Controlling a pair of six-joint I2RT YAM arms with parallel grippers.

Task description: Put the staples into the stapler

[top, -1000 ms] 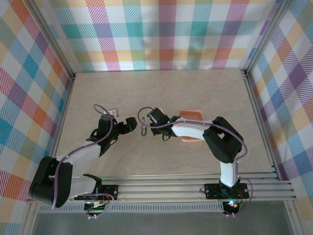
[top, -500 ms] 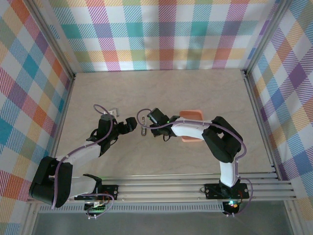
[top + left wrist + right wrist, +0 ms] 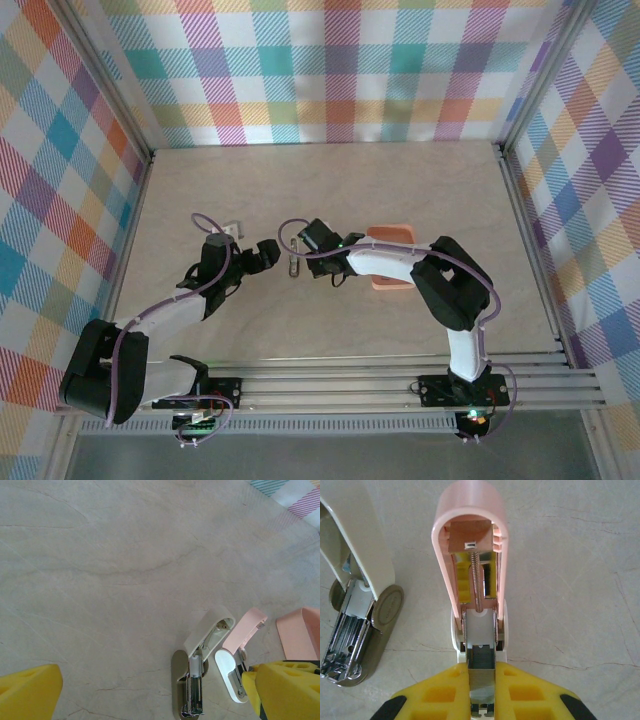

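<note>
Right wrist view: the right arm's yellow fingers [image 3: 435, 700] are clenched on the silvery metal rail at the near end of the pale pink and white plastic stapler [image 3: 470, 540]. The stapler is hinged open, with its pink lid swung away from the white base and a thin spring showing inside. Just to its left lies a second open stapler, cream with an olive-grey base [image 3: 365, 560]; the two are apart. In the left wrist view the left arm's yellow fingers [image 3: 27, 690] are released and spread wide above the pale marble-patterned desk [image 3: 100, 570], holding nothing. From the top external view, both staplers sit mid-desk between the arms, just left of the salmon-orange tray [image 3: 392, 234].
</note>
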